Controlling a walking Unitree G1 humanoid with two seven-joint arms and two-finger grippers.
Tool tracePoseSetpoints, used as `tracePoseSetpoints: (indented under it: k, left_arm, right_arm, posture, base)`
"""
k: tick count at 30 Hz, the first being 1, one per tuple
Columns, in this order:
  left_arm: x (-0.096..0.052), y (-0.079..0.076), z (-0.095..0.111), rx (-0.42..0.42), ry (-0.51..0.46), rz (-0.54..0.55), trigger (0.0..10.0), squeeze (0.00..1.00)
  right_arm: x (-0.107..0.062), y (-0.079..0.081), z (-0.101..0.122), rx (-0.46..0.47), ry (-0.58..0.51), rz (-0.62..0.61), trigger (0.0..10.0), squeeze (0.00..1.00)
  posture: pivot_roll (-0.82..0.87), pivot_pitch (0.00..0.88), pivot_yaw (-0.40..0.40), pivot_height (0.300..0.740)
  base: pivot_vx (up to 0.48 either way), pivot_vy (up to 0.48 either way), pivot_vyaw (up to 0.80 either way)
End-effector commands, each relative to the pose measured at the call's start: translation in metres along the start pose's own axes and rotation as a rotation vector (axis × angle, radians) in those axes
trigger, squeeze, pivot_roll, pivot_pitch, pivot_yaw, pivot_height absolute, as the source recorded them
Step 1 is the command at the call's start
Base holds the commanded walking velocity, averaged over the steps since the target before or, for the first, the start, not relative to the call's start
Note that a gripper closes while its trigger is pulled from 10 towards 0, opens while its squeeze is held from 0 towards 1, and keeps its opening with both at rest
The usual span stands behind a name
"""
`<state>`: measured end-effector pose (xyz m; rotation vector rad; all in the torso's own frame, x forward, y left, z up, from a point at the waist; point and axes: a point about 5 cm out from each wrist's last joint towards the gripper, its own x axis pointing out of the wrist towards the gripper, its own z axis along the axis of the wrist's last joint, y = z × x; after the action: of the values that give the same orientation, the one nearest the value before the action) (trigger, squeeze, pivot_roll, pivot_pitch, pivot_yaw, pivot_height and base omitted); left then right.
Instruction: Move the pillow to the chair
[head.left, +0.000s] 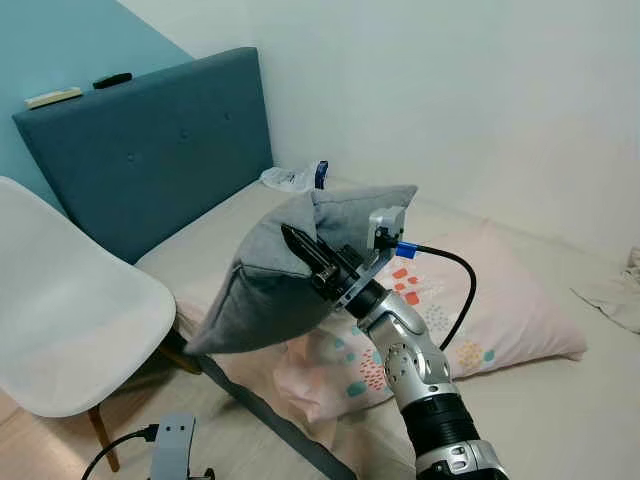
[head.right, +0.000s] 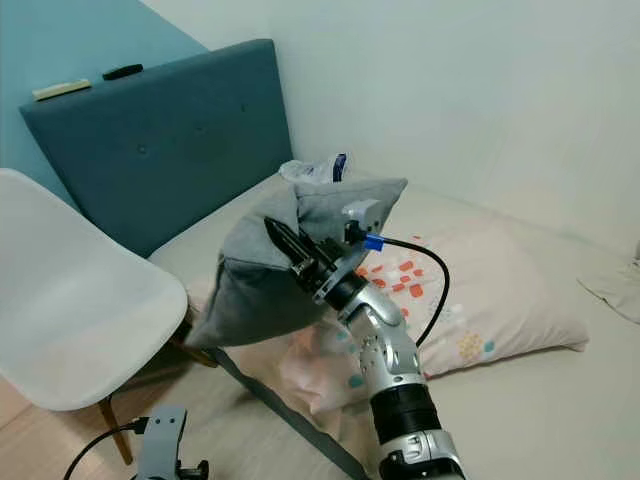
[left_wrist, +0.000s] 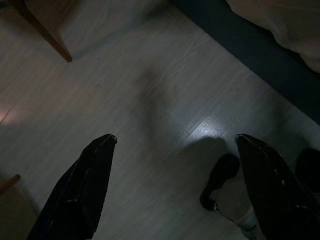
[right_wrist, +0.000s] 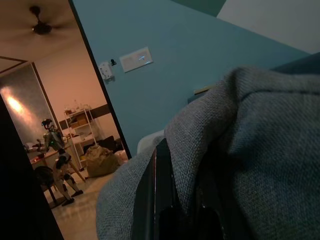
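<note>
Carry step: my right gripper (head.left: 305, 255) is clamped on the grey pillow (head.left: 275, 275), a coarse-woven, sagging cushion held clear above the bed edge (head.left: 270, 415). Left gripper (left_wrist: 172, 150) hangs idle, fingers spread wide over the floor. Next I'd judge: swing left, lower onto the smooth white moulded chair (head.left: 70, 310) seat

Grey pillow (head.left: 265, 275); white chair (head.left: 70, 300); dark blue headboard (head.left: 150, 150); teal wall (head.left: 60, 45); pale pink pillow (head.left: 500, 300) with red, teal, yellow spots; black right tool (head.left: 310, 257).
</note>
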<state>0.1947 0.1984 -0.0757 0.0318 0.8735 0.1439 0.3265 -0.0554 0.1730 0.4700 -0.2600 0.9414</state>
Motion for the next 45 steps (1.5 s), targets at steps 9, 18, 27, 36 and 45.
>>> tracePoseSetpoints:
  k: [9, 18, 27, 36, 45]
  left_arm:
    - [0.000, -0.003, 0.000, 0.006, 0.010, -0.024, 10.0, 0.00]
    - [0.001, -0.011, 0.006, -0.029, -0.009, -0.038, 10.0, 0.00]
    - [0.002, -0.016, 0.008, -0.064, -0.025, -0.043, 10.0, 0.00]
    - [0.001, -0.017, 0.007, -0.085, -0.028, -0.042, 10.0, 0.00]
    - [0.001, -0.015, 0.006, -0.076, -0.023, -0.031, 10.0, 0.00]
  right_arm:
    - [0.014, 0.015, 0.001, 0.002, -0.032, 0.083, 10.0, 0.00]
    - [-0.039, 0.005, -0.091, 0.035, 0.385, -0.047, 10.0, 0.00]
    - [-0.055, 0.018, -0.117, 0.113, 0.481, 0.016, 10.0, 0.00]
    - [-0.057, 0.028, -0.122, 0.211, 0.472, 0.141, 10.0, 0.00]
    - [-0.092, 0.013, -0.150, 0.128, 0.726, -0.088, 10.0, 0.00]
  posture:
    - [-0.01, 0.000, 0.028, 0.730]
    - [0.02, 0.000, -0.028, 0.730]
    - [0.06, 0.000, -0.076, 0.730]
    - [0.08, 0.000, -0.097, 0.730]
    - [0.07, 0.000, -0.085, 0.730]
  base:
    - [0.000, 0.000, 0.76]
    - [0.000, 0.000, 0.76]
    - [0.000, 0.000, 0.76]
    - [0.000, 0.000, 0.76]
    - [0.000, 0.000, 0.51]
